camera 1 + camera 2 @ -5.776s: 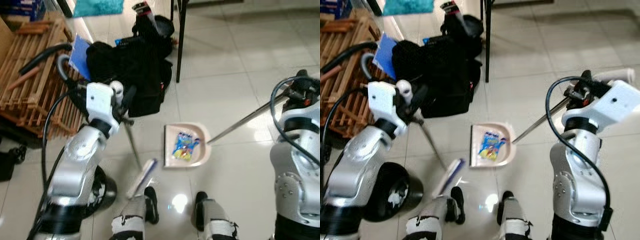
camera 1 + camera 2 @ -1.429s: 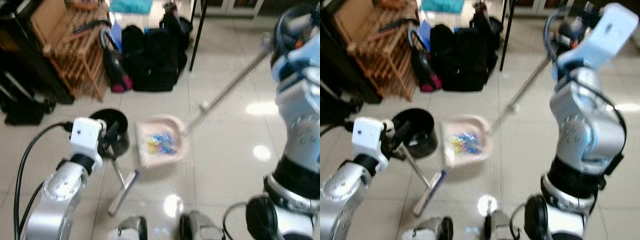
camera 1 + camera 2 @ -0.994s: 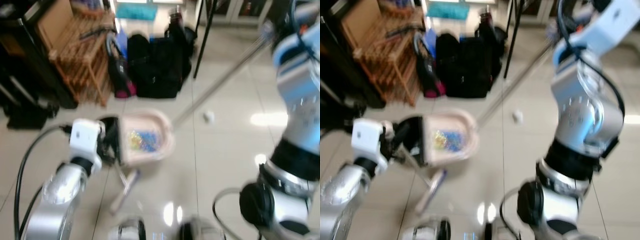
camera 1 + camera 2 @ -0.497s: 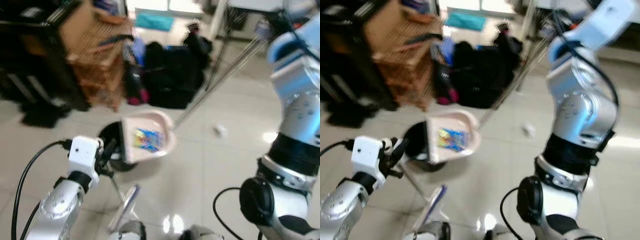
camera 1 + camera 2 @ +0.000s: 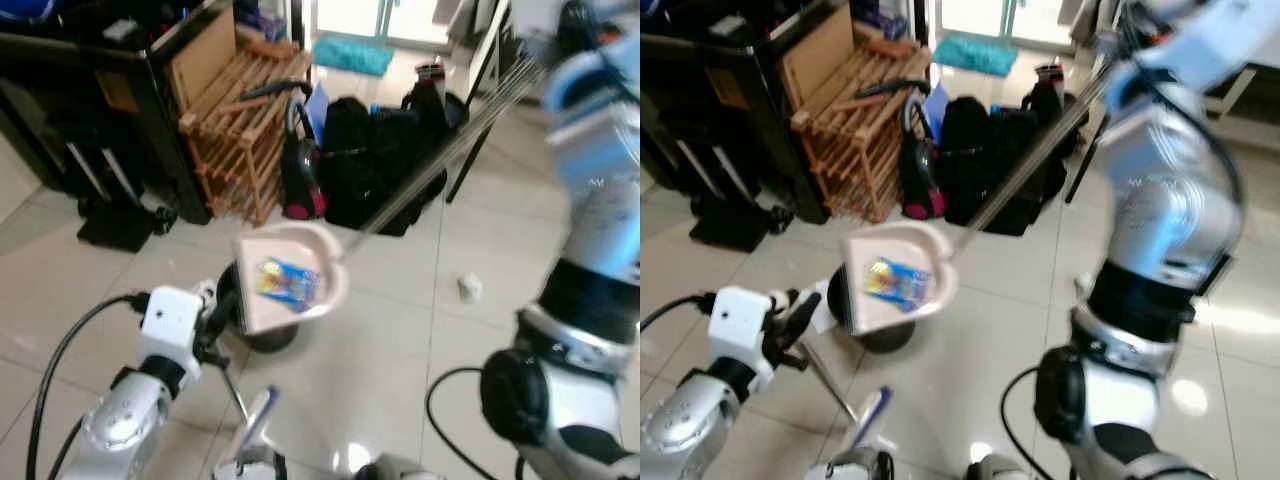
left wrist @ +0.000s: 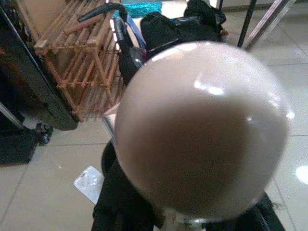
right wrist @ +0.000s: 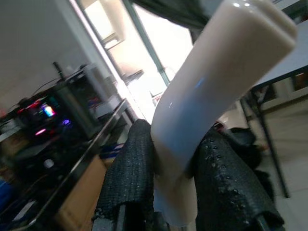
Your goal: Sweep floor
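- Wooden rack: slatted, leaning against dark furniture, well ahead of my left gripper and to its left.
- My left gripper: low at my left side, fingers clamped on the broom; the broom's shaft runs down from the gripper to a brush head on the tiles by my feet. In the left wrist view the rounded cream end of the handle sits right in front of the camera.
- Black bin: round, on the floor just ahead of my left gripper, partly hidden beneath the dustpan.
- Dustpan: cream, lifted off the floor, hanging over the bin, just ahead of and lower than my left gripper; a blue and yellow wrapper lies inside it.
- Dustpan pole: silver, rising from the pan diagonally up to my right gripper.
- Black bags: heaped on the floor behind the pole, beyond the dustpan.
- Small white scrap: on the tiles, below my raised right arm.
- My right gripper: raised high at my right, textured black fingers clenched around the cream dustpan grip.
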You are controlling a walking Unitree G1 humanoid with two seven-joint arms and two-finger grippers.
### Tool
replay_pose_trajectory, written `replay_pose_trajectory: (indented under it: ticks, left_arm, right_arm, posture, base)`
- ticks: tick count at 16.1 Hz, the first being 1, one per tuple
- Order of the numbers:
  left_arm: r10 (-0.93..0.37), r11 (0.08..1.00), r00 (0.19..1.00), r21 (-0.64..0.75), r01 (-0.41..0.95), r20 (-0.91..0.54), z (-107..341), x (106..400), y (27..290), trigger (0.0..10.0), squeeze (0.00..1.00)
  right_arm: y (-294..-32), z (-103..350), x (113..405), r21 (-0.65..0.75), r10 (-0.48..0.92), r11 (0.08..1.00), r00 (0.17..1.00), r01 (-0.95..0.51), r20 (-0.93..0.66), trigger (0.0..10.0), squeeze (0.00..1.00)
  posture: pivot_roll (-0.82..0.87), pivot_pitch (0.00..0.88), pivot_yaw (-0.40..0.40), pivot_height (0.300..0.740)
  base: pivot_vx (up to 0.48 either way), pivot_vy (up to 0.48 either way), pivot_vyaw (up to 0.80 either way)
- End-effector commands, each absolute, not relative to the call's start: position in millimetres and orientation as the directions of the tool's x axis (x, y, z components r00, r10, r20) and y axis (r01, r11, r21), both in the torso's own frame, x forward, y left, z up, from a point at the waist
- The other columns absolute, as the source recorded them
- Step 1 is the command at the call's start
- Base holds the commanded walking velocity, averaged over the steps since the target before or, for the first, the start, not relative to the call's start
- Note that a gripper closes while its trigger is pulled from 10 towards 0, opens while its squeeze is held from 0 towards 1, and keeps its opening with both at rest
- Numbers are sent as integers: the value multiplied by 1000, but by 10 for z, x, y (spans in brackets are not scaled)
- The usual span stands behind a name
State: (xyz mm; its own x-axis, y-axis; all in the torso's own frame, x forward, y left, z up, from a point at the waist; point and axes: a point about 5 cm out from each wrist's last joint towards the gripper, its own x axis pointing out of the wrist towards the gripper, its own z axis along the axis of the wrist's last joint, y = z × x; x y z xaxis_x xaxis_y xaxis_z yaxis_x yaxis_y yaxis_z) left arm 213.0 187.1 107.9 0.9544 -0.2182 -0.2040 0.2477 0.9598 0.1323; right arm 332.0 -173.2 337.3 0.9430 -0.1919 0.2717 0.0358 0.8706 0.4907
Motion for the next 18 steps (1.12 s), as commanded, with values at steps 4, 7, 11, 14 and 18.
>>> replay_pose_trajectory:
  ticks: [4,7,11,14,18]
  left_arm:
    - [-220,958,958,143,248,-186,1098,2140,1864,10000,0]
    - [-220,959,958,141,247,-182,1097,2149,1859,10000,0]
    - [-222,959,958,138,248,-180,1093,2157,1846,10000,0]
    - [-226,958,958,135,251,-178,1090,2162,1836,10000,0]
    - [-226,959,959,134,250,-174,1082,2172,1824,10000,0]
  right_arm:
    - [-1822,3464,3268,505,-225,863,918,32,327,10000,0]
    - [-1804,3448,3277,489,-218,872,920,34,324,10000,0]
    - [-1823,3448,3276,502,-229,864,916,36,330,10000,0]
    - [-1822,3434,3275,495,-228,868,916,37,330,10000,0]
    - [-1818,3455,3267,469,-234,883,893,29,385,10000,0]
  posture:
    - [14,117,-4,740]
    - [12,119,-4,740]
    - [8,117,-3,740]
    - [8,117,-4,740]
    - [9,114,-5,740]
  base:
    - [319,0,0]
    - [320,0,433]
    - [320,0,200]
    - [319,0,0]
    - [155,0,0]
